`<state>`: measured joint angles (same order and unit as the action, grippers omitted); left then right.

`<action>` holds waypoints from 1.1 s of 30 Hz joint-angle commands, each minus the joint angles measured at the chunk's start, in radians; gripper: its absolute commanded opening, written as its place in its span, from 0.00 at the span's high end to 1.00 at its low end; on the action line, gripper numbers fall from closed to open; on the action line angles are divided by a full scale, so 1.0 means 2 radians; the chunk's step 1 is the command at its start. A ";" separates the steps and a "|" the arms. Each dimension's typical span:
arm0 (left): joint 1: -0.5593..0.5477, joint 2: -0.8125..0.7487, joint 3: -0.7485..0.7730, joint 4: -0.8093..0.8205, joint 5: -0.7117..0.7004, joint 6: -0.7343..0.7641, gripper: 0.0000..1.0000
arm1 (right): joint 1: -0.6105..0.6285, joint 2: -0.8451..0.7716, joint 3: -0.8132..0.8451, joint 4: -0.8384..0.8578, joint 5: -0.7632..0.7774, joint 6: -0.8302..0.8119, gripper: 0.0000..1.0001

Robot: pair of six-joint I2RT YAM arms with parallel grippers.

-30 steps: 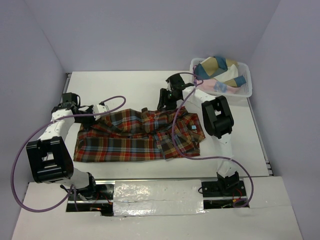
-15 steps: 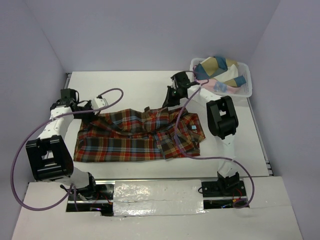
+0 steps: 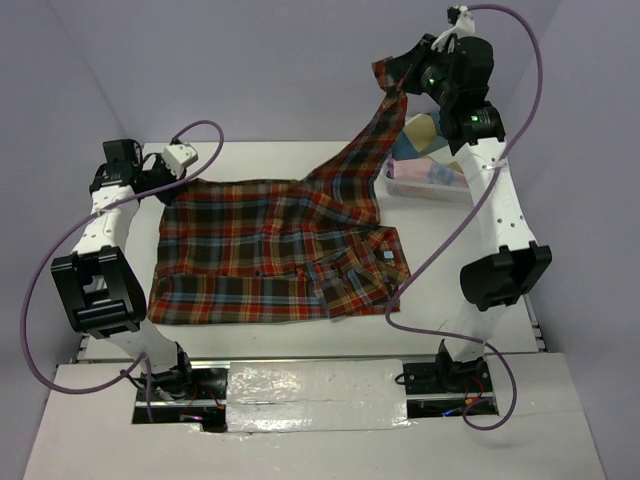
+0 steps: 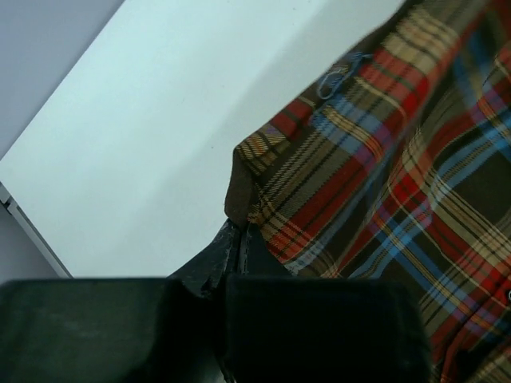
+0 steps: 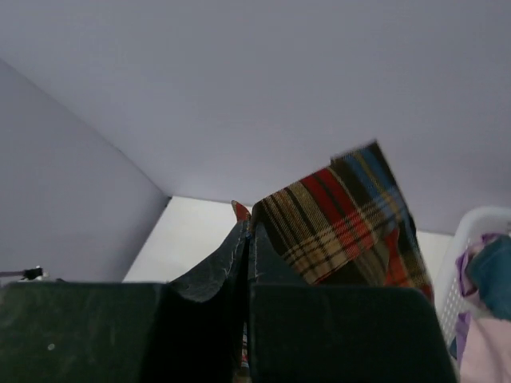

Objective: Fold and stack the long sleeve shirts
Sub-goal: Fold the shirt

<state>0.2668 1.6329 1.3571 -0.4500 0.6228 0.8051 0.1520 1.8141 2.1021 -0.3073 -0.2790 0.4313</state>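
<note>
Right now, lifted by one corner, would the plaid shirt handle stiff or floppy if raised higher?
Probably floppy: the plaid shirt hangs in a slack sheet from the right gripper. Likely light: a pinched corner carries it. The rest lies on the table, so it may drag.

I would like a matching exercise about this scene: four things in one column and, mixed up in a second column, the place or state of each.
Column one:
1. left jaws
2. right jaws
3. plaid shirt
4. white basket

Column two:
A. holds mixed clothes, far right
B. shut on the shirt, raised high
C. shut on the shirt, low, far left
D. mostly spread on the table

Pairs: 1-C, 2-B, 3-D, 4-A
</note>
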 commanded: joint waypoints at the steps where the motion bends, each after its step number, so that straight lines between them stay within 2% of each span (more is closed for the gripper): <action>1: 0.002 0.012 0.026 0.039 0.019 -0.032 1.00 | 0.010 -0.011 0.006 0.016 0.024 -0.028 1.00; 5: 0.002 0.026 0.040 0.043 0.024 -0.030 1.00 | 0.009 -0.020 0.018 0.017 0.032 -0.033 1.00; 10: 0.002 0.023 0.031 0.030 0.047 0.011 1.00 | 0.016 -0.052 -0.019 0.028 0.029 -0.037 1.00; 13: 0.002 0.010 0.018 -0.027 0.068 0.094 1.00 | 0.037 -0.088 -0.080 0.025 0.043 -0.057 1.00; 14: 0.002 -0.002 0.006 -0.046 0.070 0.149 1.00 | 0.044 -0.099 -0.099 0.023 0.054 -0.064 1.00; 16: 0.007 -0.016 -0.010 -0.109 0.068 0.207 1.00 | 0.065 -0.141 -0.166 0.016 0.077 -0.086 1.00; 17: 0.008 -0.032 -0.029 -0.137 0.061 0.281 1.00 | 0.072 -0.173 -0.215 0.014 0.099 -0.091 1.00; 18: 0.011 -0.040 -0.040 -0.186 0.053 0.315 1.00 | 0.079 -0.191 -0.237 0.012 0.110 -0.096 1.00; 22: 0.012 -0.083 -0.102 -0.266 0.006 0.477 1.00 | 0.116 -0.273 -0.347 0.005 0.150 -0.106 1.00; 26: 0.012 -0.092 -0.149 -0.283 -0.033 0.522 1.00 | 0.159 -0.333 -0.439 -0.012 0.156 -0.103 1.00; 29: 0.012 -0.094 -0.171 -0.283 -0.077 0.555 0.97 | 0.163 -0.359 -0.488 -0.031 0.145 -0.080 1.00; 30: 0.012 -0.095 -0.176 -0.283 -0.084 0.565 0.93 | 0.165 -0.366 -0.499 -0.032 0.145 -0.076 1.00; 31: 0.012 -0.099 -0.180 -0.283 -0.091 0.578 0.70 | 0.164 -0.372 -0.511 -0.033 0.143 -0.072 1.00; 33: 0.011 -0.100 -0.185 -0.279 -0.109 0.582 0.40 | 0.164 -0.384 -0.535 -0.036 0.143 -0.063 1.00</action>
<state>0.2855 1.4635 0.9943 -0.9672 0.4637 1.8591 0.4786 1.0763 1.0798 -0.3622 -0.0116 0.2710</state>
